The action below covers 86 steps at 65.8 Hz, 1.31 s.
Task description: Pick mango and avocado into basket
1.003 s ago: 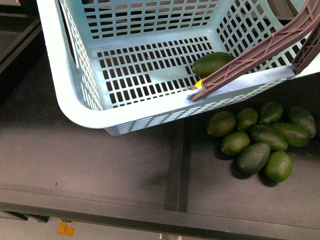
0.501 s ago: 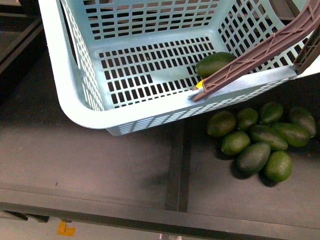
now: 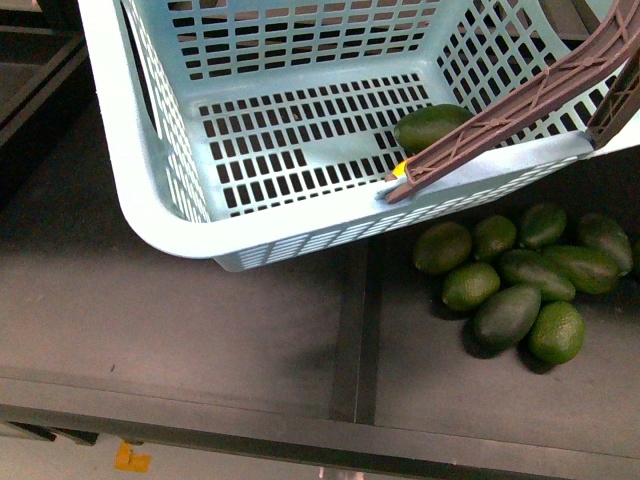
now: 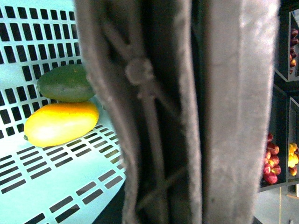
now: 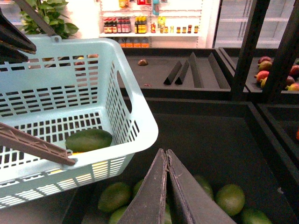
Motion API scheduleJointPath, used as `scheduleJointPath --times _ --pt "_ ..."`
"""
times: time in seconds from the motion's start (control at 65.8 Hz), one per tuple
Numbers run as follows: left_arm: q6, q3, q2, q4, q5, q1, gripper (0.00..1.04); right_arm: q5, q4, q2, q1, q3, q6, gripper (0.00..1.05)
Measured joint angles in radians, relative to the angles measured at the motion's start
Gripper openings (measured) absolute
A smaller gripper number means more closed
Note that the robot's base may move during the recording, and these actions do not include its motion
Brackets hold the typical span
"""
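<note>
The aqua basket [image 3: 130,190] hangs tilted over the dark shelf, its brown handle [image 3: 520,105] crossing its right corner. One avocado [image 3: 430,125] lies in that corner, and a yellow sliver of the mango [image 3: 399,168] shows under the handle. The left wrist view shows the mango [image 4: 60,123] lying against the avocado [image 4: 65,83] on the slotted floor. My left gripper [image 4: 173,177] is shut on the handle [image 4: 154,116], which fills that view. My right gripper [image 5: 164,153] is shut and empty, beside the basket [image 5: 135,116] and above loose avocados [image 5: 230,198].
Several loose avocados [image 3: 515,280] lie on the dark shelf below the basket's right corner. A raised divider [image 3: 352,330] splits the shelf. Red apples [image 4: 271,158] sit in a side bin. Black wedge dividers [image 5: 187,70] and a dark upright post [image 5: 247,42] stand further back.
The basket has drifted slightly to the right, carrying the avocado with it. The loose avocados on the shelf have not moved.
</note>
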Motion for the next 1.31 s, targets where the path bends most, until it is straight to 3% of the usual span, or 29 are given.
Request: scheduleJointPath --times 0.653,0.76,1.14,1.307 --pt "0.000 0.000 0.000 0.000 0.000 0.000 0.15 0.000 -0.218 -0.220 0.000 0.000 0.000 0.02" --pt "0.000 0.000 0.000 0.000 0.000 0.000 0.15 0.000 -0.379 -0.356 0.000 0.000 0.000 0.02" --pt "0.001 0.000 0.000 0.000 0.000 0.000 0.15 0.000 -0.391 -0.388 0.000 0.000 0.000 0.02" --pt "0.000 0.000 0.000 0.000 0.000 0.000 0.15 0.000 -0.391 -0.388 0.000 0.000 0.000 0.38"
